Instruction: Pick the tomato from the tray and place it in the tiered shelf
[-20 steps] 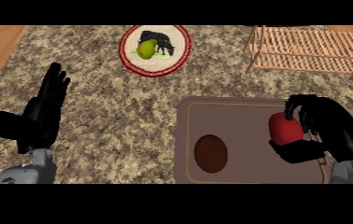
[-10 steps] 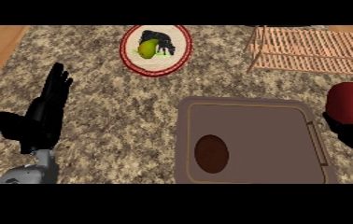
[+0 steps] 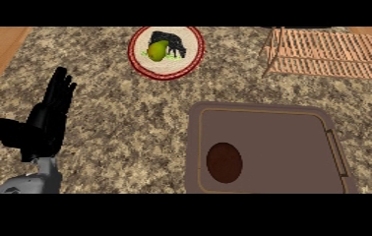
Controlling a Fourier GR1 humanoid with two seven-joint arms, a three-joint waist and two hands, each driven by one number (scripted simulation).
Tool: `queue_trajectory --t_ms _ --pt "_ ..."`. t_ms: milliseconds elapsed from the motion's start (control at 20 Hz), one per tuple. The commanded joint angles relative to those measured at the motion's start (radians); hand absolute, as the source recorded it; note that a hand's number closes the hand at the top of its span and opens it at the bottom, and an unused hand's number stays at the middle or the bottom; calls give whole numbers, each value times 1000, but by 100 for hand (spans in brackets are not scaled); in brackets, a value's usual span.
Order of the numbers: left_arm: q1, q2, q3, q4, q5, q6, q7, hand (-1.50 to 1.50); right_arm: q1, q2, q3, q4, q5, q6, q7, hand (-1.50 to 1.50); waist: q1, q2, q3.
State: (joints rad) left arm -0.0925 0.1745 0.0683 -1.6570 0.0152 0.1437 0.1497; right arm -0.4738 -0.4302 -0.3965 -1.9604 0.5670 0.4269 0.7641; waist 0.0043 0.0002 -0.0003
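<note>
Surface [image 3: 123,107] of mottled brown and grey stone fills nearly the whole head view, with a strip of pale wood [image 3: 11,43] showing past its upper left corner. A brown tray [image 3: 262,113] with rounded corners lies at the lower right, its near edge cut off by the bottom of the view; a dark brown oval [image 3: 224,162], too plain to identify, rests in its lower left part, long axis running towards and away from the robot. The tiered shelf [image 3: 320,53], a rack of light wooden slats, sits at the upper right, well apart from the tray, and runs out of view at the right edge, so its tiers are hard to tell apart from above. A red-rimmed plate [image 3: 166,76] stands near the top centre, holding a green item [image 3: 158,49] over a black cow printed on the plate. The left robot hand [image 3: 47,122] shows at the left edge above its grey forearm [image 3: 33,181], released, fingers straight and pointing up the view, holding nothing. The right robot hand is out of view. The tomato shows nowhere in this view, so neither its place nor the way it points can be told.
</note>
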Motion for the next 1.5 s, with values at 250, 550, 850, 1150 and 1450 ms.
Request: queue_trajectory --t_ms 250,550,850,1150,1450 --pt "0 6 9 -55 -1 -18 45 0 -99 -58 -25 362 52 -201 -202 150 4 1 0" --pt "-22 0 16 -13 -17 -17 24 0 -141 -49 -18 613 88 -385 -393 150 5 2 1" --pt "2 -15 10 -25 -19 -23 8 0 -255 -66 -18 913 105 -533 -546 150 10 3 1" --pt "21 -25 5 -68 -17 -29 24 0 -330 -109 -32 1136 92 -590 -655 150 12 4 1" --pt "-3 -26 5 -36 -18 -34 31 0 -440 -159 -106 1360 10 -561 -721 -150 27 10 2"
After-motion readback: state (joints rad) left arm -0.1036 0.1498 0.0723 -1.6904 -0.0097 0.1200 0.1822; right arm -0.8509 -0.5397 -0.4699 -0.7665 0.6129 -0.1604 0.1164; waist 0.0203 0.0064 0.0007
